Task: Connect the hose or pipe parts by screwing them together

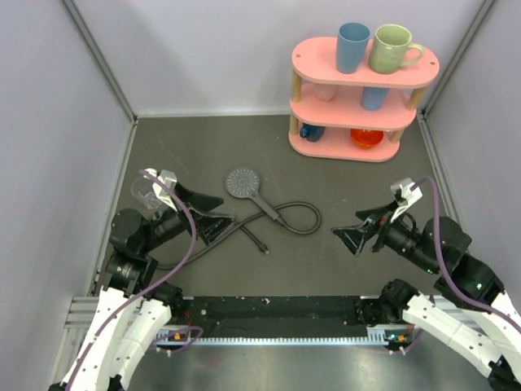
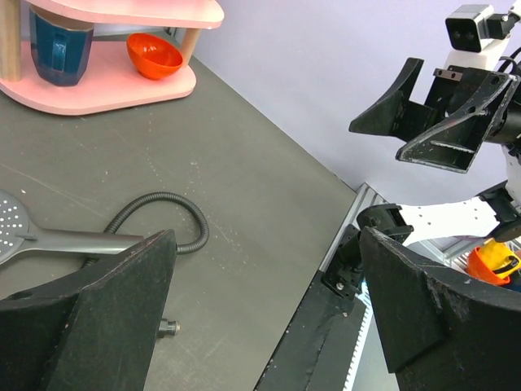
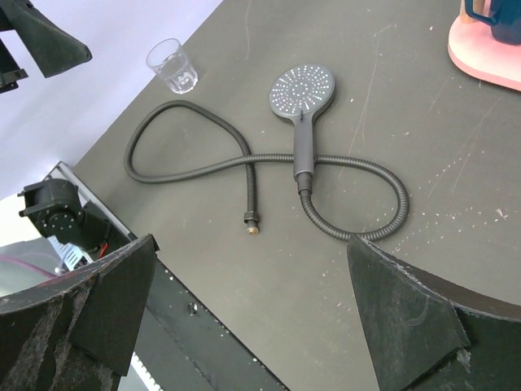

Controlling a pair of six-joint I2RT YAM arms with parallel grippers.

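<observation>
Left arm: my left gripper [image 1: 226, 210] hangs above the table [image 1: 342, 175], just left of the shower head [image 1: 242, 182]. Its fingers point right, spread to full width, holding nothing.

Right arm: my right gripper [image 1: 346, 225] hangs well right of the head. Its fingers point left, equally wide and empty.

My fingers are matt black, wedge-shaped and scuffed.

The head lies flat on the table. It is grey, with the round perforated face up and the straight handle toward my bases.

The hose [image 3: 187, 167] is thin, ribbed and dark grey. It loops to both sides of the head and crosses its handle. One end sits at the handle's base; I cannot tell whether it is joined. The other end, a brass-tipped fitting [image 3: 251, 224], lies free beside the handle.
</observation>
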